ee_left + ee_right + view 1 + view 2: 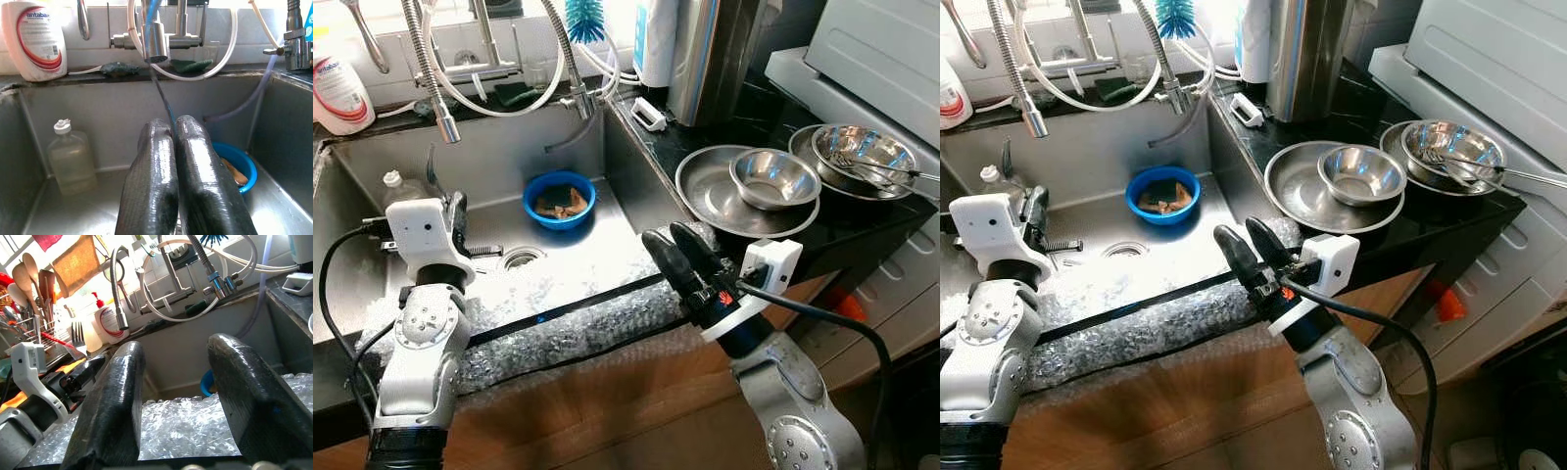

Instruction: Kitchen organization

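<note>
Steel made up most of the scene: a sink with a blue bowl on its floor near the drain, holding brownish scraps. On the black counter to the right lay a wide steel plate with a small steel bowl in it, and beside that a second steel bowl holding utensils. Bubble wrap covered the sink's front edge.

From the left wrist, a clear bottle stood at the sink's back wall and a white soap bottle on the ledge above. From the right wrist, a rack of wooden spoons and hanging cloths appeared past the sink's left end.

Over the sink's left part, the left end effector had its fingers pressed together, the blue bowl just beyond and to their right. Over the bubble wrap at the sink's right front corner, the right end effector had its fingers spread, pointing toward the blue bowl and well apart from it; the steel plate lay near on its right.
</note>
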You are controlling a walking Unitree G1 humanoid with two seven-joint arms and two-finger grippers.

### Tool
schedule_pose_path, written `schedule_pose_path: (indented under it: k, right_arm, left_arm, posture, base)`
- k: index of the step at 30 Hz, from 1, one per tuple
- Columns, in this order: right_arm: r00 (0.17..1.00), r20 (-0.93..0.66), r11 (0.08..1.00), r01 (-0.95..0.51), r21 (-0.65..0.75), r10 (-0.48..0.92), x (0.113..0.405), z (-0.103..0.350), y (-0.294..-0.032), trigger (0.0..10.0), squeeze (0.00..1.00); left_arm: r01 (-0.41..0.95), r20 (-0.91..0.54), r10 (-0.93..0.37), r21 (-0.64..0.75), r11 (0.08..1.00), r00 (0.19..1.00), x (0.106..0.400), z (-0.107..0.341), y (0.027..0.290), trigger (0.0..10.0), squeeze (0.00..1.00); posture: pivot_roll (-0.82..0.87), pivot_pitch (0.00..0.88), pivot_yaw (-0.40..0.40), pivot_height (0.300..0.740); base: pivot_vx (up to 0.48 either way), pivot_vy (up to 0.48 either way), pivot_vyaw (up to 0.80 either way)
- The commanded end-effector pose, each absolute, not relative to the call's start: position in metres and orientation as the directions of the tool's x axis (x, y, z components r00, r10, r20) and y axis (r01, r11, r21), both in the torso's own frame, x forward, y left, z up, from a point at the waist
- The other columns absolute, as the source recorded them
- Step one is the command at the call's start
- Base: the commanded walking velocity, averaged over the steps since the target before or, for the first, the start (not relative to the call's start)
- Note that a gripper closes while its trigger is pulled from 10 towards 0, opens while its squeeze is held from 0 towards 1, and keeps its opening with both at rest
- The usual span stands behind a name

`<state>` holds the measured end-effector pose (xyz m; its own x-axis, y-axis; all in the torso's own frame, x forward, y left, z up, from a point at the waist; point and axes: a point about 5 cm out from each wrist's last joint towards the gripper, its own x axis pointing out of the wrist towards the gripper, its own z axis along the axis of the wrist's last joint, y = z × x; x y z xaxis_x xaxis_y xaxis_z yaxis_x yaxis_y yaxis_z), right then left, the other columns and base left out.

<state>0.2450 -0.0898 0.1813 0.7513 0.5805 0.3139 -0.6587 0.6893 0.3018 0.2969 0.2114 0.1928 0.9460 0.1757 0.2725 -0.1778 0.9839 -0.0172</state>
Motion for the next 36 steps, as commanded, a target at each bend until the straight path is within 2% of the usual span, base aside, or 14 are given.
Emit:
schedule_pose_path:
  k: [1,19,20,22,24,25,27,28,36]
  right_arm:
    - [0.76,0.314,0.703,-0.647,0.294,0.568,0.247,0.182,-0.091,10.0,0.0]
    - [0.796,0.305,0.753,-0.6,0.271,0.524,0.253,0.184,-0.095,10.0,0.0]
    - [0.809,0.301,0.771,-0.579,0.264,0.505,0.255,0.185,-0.097,10.0,0.0]
    - [0.851,0.296,0.834,-0.504,0.225,0.434,0.264,0.193,-0.106,10.0,0.0]
    - [0.858,0.294,0.844,-0.49,0.218,0.422,0.266,0.195,-0.107,10.0,0.0]
    - [0.887,0.265,0.896,-0.423,0.136,0.379,0.275,0.203,-0.114,10.0,0.0]
    - [0.914,0.229,0.927,-0.364,0.093,0.335,0.282,0.208,-0.121,10.0,0.0]
    - [0.935,0.234,0.953,-0.291,0.081,0.266,0.29,0.219,-0.132,10.0,0.0]
    - [0.94,0.242,0.962,-0.263,0.074,0.239,0.292,0.224,-0.136,10.0,0.0]
  left_arm:
    - [-0.176,0.253,0.178,-0.031,0.984,0.951,0.298,0.19,0.211,10.0,1.0]
    - [-0.171,0.279,0.172,-0.027,0.985,0.945,0.299,0.198,0.208,10.0,0.98]
    - [-0.168,0.295,0.164,-0.012,0.986,0.941,0.299,0.201,0.207,10.0,0.0]
    - [-0.152,0.331,0.141,0.005,0.988,0.933,0.301,0.212,0.203,10.0,0.0]
    - [-0.15,0.334,0.141,0.002,0.989,0.932,0.301,0.214,0.203,10.0,0.0]
    - [-0.146,0.342,0.138,-0.001,0.989,0.93,0.301,0.217,0.202,10.0,0.0]
    - [-0.142,0.346,0.134,-0.001,0.99,0.929,0.301,0.218,0.202,10.0,0.0]
    - [-0.137,0.348,0.128,0.002,0.991,0.929,0.301,0.218,0.2,10.0,0.0]
    - [-0.135,0.348,0.125,0.002,0.991,0.929,0.301,0.218,0.2,10.0,0.0]
  posture:
    - [0.0,0.126,-0.008,0.74]
    - [0.0,0.13,-0.007,0.74]
    - [-0.01,0.13,-0.006,0.74]
    - [-0.01,0.131,-0.006,0.74]
    - [-0.01,0.131,-0.006,0.74]
    - [-0.01,0.132,-0.004,0.74]
    - [-0.01,0.133,-0.004,0.74]
    - [-0.01,0.134,-0.004,0.74]
    - [-0.01,0.134,-0.004,0.74]
  base:
    - [0.0,0.0,0.0]
    - [0.0,0.0,0.0]
    - [0.0,0.0,0.0]
    - [0.0,0.0,0.0]
    - [0.0,0.0,0.0]
    - [0.0,0.0,0.0]
    - [0.0,0.0,0.0]
    - [0.0,0.0,0.0]
    - [0.0,0.0,0.0]
